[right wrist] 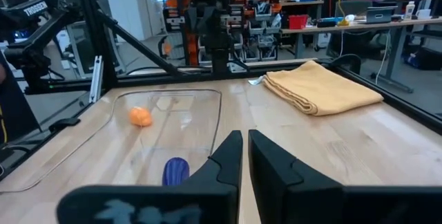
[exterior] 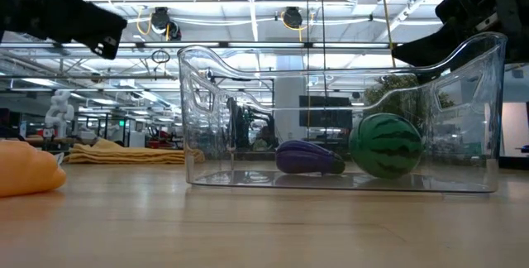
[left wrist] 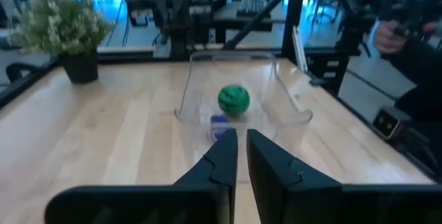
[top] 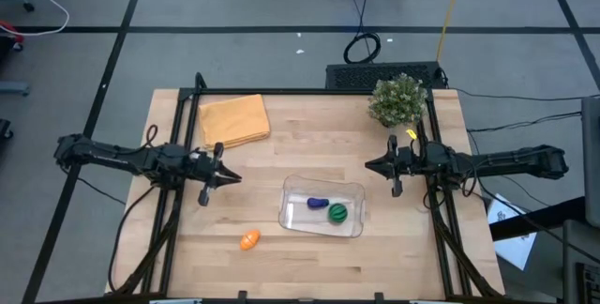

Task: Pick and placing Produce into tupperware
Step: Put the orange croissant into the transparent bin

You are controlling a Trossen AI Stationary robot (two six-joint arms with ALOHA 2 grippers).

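A clear tupperware (top: 354, 191) sits on the wooden worktop (top: 309, 126), toward its front and between the two arms. Inside it lie two of the produce pieces: the purple elongated piece (top: 318, 203) and, just beside it, the green striped round piece (top: 337, 213). In the low view the purple one (exterior: 309, 157) lies on the container floor with the green one (exterior: 385, 145) close at its side, both behind the clear wall (exterior: 207, 102). The orange piece is outside the container, on the bare wood near the front edge, apart from the tupperware on the left arm's side.

The left end effector (top: 234, 178) hangs above the worktop on the left, pointing toward the container, its fingers (left wrist: 224, 158) brought together with nothing between them. The right end effector (top: 370, 165) hovers on the right side, near the container's far corner, also closed and holding nothing; its fingers (right wrist: 228, 156) sit together in the right wrist view, with the purple piece (right wrist: 175, 171) and the orange piece (right wrist: 140, 116) beyond them.

A folded orange-yellow cloth (top: 233, 118) lies at the back left of the worktop, and a bushy green plant (top: 397, 100) stands at the back right, close behind the right arm
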